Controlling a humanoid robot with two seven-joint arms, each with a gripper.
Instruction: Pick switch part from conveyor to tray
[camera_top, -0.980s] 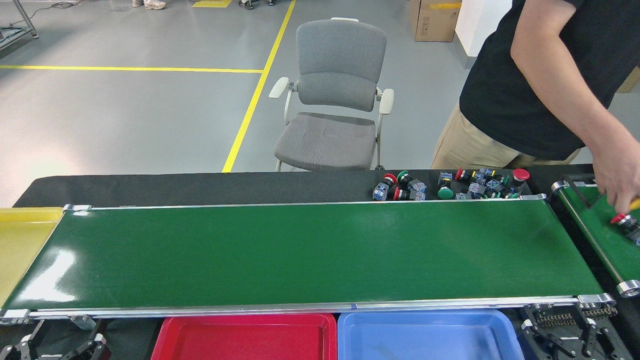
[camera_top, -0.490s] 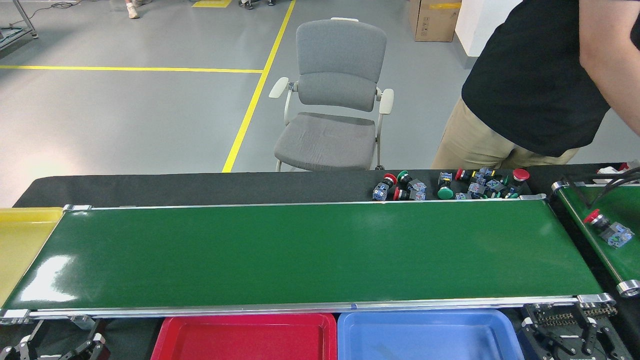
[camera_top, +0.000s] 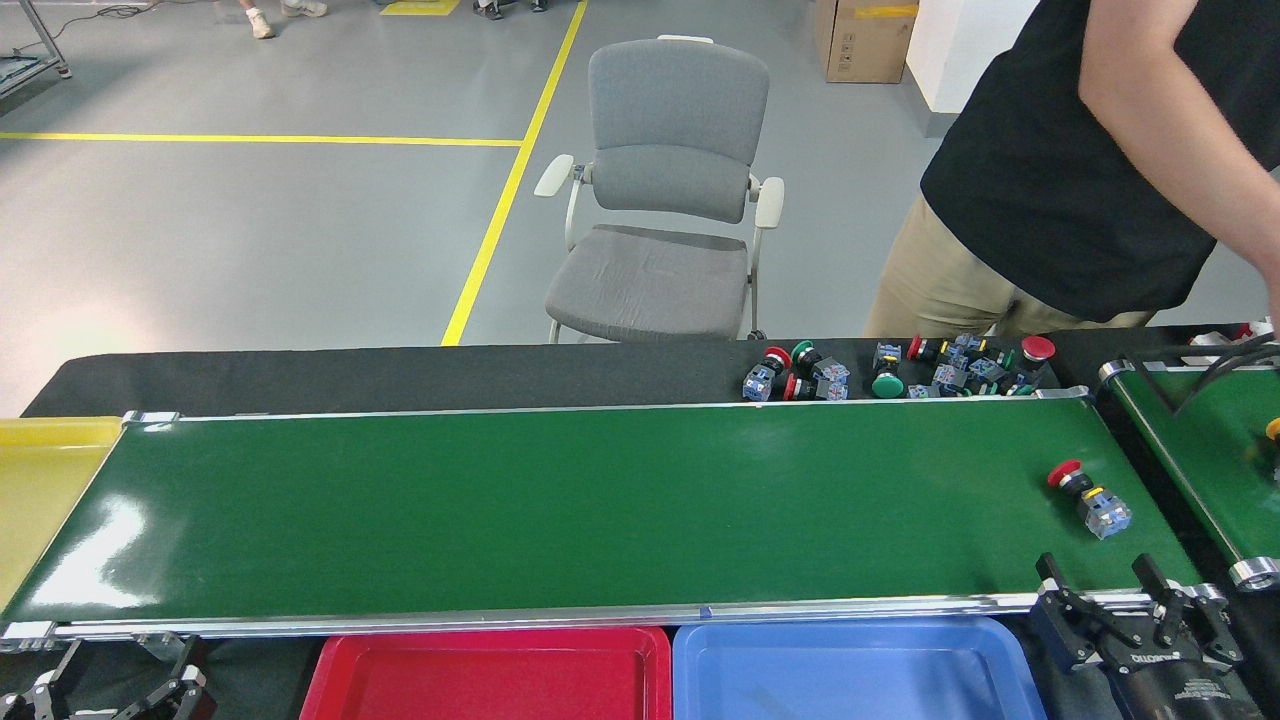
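Observation:
One switch part (camera_top: 1088, 497), with a red cap and a blue-grey body, lies on its side near the right end of the conveyor (camera_top: 600, 500). My right gripper (camera_top: 1100, 590) stands open at the belt's front rail, just in front of that part and apart from it, with nothing between its fingers. Low at the bottom left, below the belt's front corner, my left gripper (camera_top: 110, 692) is open and holds nothing. The red tray (camera_top: 490, 637) sits against the front rail at bottom centre, and the part of it in view holds nothing.
A blue tray (camera_top: 850, 634) sits right of the red one, and a yellow tray (camera_top: 40, 470) at the belt's left end. Several loose switch parts (camera_top: 890, 370) lie on the black cloth behind. A narrower slanting belt (camera_top: 1200, 440) is at right, with a person (camera_top: 1040, 180) and a grey chair (camera_top: 670, 200) behind.
The red-capped switch part has passed from the slanting belt onto the wide conveyor. My right gripper has risen to the front rail. The person's hand has left the slanting belt.

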